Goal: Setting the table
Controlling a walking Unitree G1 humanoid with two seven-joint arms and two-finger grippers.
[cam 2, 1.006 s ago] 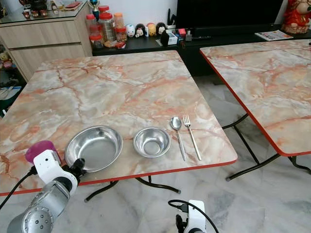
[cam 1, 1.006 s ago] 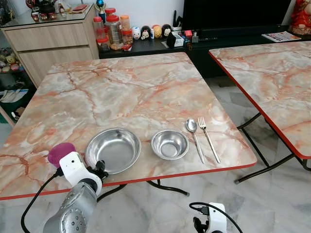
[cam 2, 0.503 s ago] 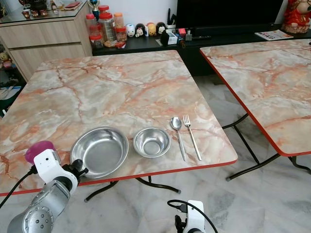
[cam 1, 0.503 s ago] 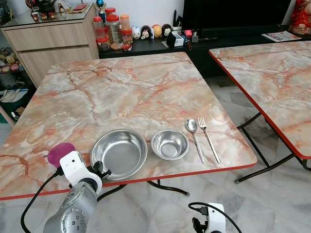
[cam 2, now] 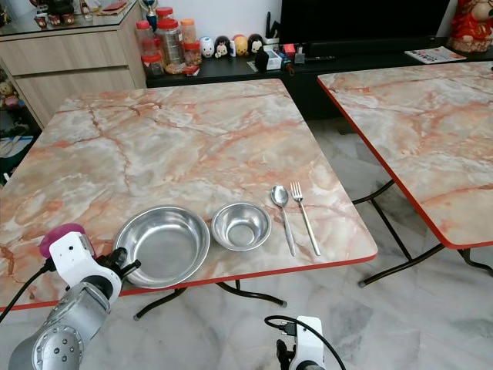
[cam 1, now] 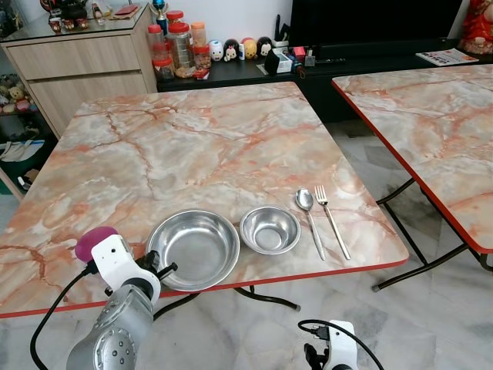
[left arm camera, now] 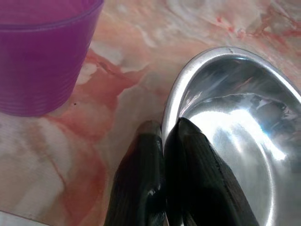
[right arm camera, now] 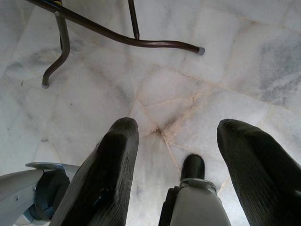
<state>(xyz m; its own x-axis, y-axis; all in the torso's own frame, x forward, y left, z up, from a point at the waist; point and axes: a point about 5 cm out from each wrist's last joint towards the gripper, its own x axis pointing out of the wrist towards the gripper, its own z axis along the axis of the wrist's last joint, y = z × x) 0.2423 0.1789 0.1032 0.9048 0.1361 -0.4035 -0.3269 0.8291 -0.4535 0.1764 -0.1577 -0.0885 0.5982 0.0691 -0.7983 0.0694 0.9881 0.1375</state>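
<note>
At the near edge of the marble table (cam 1: 192, 146), the left gripper (left arm camera: 167, 141) is pinched onto the rim of the large steel bowl (cam 1: 194, 248), 1 finger inside the wall and 1 outside, with the tips drawn together on the thin metal. That rim grip suits sliding or dragging the bowl more than lifting it, since the bowl sits flat on the table and its weight hangs far from the fingers. The bowl lies close to the red table edge, just beside the small steel bowl (cam 1: 269, 230) on its right; the 2 rims look nearly touching, so there is little room left to push further that way. Beyond the small bowl, the spoon (cam 1: 306, 208) and fork (cam 1: 330, 217) lie side by side, parallel, handles toward the near edge, forming a row that reads as 1 place setting. The purple cup (left arm camera: 42, 52) stands upright just beside the gripper on the bowl's other side, near enough that a sideways sweep of the wrist could knock it. The far half of the table is bare, leaving plenty of room to move things away from the edge. The right gripper (right arm camera: 181, 160) hangs idle below table height over the tiled floor (right arm camera: 235, 61), its 2 fingers spread wide apart and holding nothing.
</note>
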